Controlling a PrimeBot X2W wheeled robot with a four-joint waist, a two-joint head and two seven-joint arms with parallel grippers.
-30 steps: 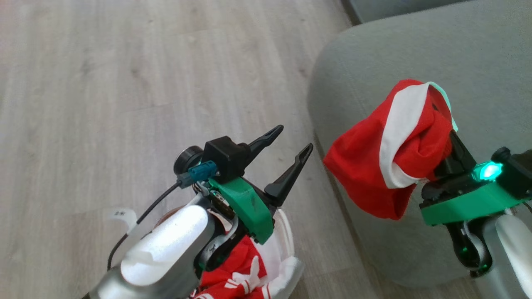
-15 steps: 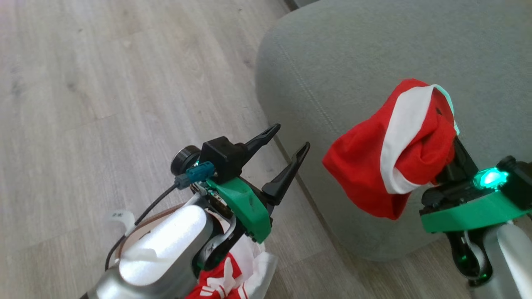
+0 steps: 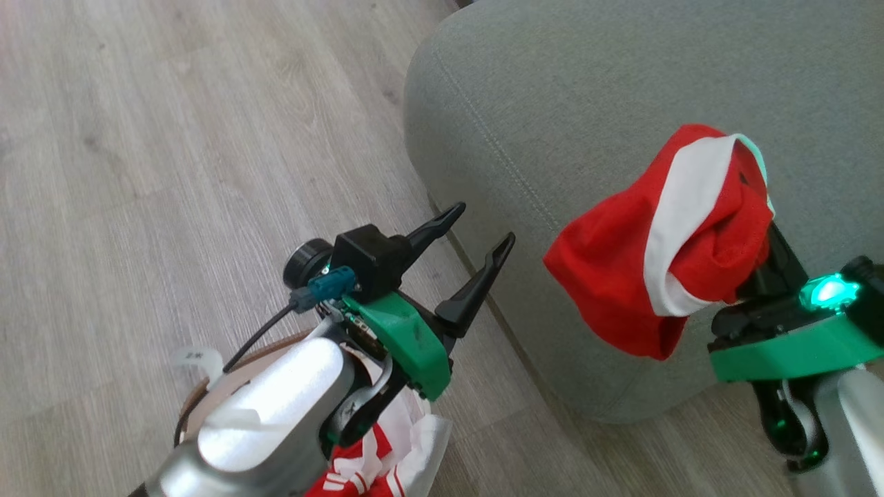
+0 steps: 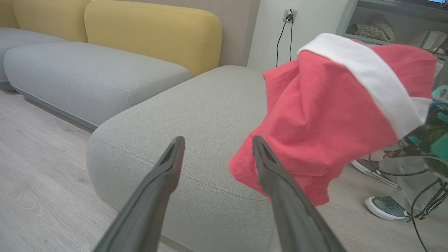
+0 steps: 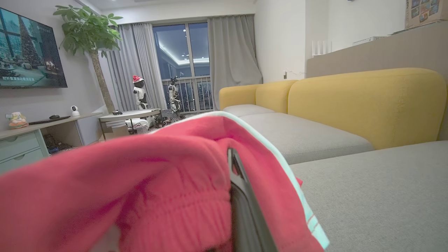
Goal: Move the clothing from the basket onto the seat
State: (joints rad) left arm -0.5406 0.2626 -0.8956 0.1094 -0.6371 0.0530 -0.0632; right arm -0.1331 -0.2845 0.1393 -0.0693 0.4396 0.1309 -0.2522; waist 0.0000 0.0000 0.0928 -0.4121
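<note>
While the right gripper [image 3: 770,255] does the work, clamped tight on the red white-banded garment [image 3: 621,276] at the seat [image 3: 552,103] edge, the left gripper [image 3: 483,224] hangs near the basket [image 3: 224,367] — fingers spread wide.

The seat [image 3: 552,83] is standing on the floor [image 3: 138,138] at the right. The basket [image 3: 214,383] is sitting on the floor to its left, under the left arm, with clothing [image 3: 356,468] lying in it. A garment [image 3: 608,276] is hanging from the right gripper [image 3: 773,266] over the seat's near corner, just right of the left gripper [image 3: 476,231].
</note>
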